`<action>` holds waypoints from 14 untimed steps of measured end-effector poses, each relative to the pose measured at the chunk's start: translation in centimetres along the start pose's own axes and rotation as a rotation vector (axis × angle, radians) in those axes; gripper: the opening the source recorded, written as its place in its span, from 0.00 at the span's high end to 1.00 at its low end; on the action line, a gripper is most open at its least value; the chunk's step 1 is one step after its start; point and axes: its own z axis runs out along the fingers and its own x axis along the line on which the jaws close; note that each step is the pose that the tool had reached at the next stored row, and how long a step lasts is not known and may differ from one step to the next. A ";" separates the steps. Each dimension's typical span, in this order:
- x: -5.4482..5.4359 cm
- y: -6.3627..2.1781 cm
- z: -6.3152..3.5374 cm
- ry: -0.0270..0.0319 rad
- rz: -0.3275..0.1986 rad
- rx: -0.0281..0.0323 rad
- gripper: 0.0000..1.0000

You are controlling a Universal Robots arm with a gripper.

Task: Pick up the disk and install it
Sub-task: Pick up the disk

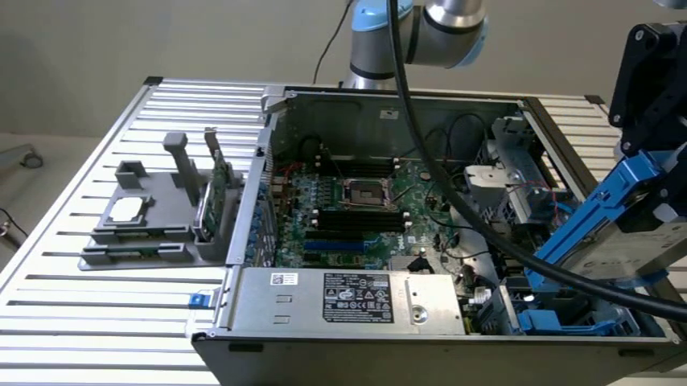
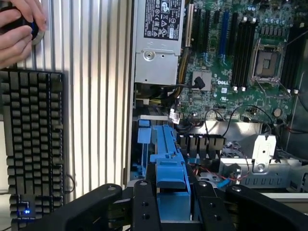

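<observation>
Slatted aluminium tabletop (image 1: 64,322) carries everything. At the exterior view's left stands a grey fixture (image 1: 140,237) with a small square chip (image 1: 127,209) lying on it and a thin green circuit card (image 1: 220,189) upright beside it. In the middle sits the open computer case (image 1: 322,299), its motherboard (image 1: 365,201) exposed. At the exterior view's right the disk (image 1: 623,256), in its blue carrier, hangs tilted over the case's drive bay (image 1: 569,323), clear of the tabletop. The hand (image 2: 175,204) is clamped on it: the wrist view shows black fingers (image 2: 146,207) pressed against both sides of the carrier. The pick-up looks done; the install is not, since the disk is not yet seated in the bay.
</observation>
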 end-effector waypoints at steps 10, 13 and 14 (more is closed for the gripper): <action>-0.5 0.03 1.38 0.0322 -0.001 -0.0014 0.67; -1.2 -0.05 1.68 0.0523 -0.003 -0.0026 0.67; -1.5 -0.09 1.79 0.0581 -0.004 -0.0031 0.67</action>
